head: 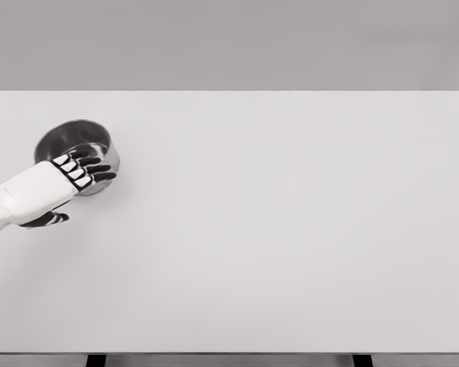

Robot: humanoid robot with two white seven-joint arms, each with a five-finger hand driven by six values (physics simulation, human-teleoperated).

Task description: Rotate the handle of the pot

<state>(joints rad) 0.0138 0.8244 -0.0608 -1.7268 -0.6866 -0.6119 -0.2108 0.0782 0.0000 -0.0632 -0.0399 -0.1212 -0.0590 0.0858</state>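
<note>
Seemingly to turn it, the left robot hand (83, 170) lies over the near rim of the pot (74, 141) on the worktop (291, 229), fingers extended, gripping nothing visible.

Wide white counter (291, 229), filling most of the head view from edge to edge. Plain and matte across its surface. Behind its far edge, a flat grey wall (229, 42). Below the near edge, two short dark supports (96, 360) just visible, one toward the left, one toward the right.
</note>
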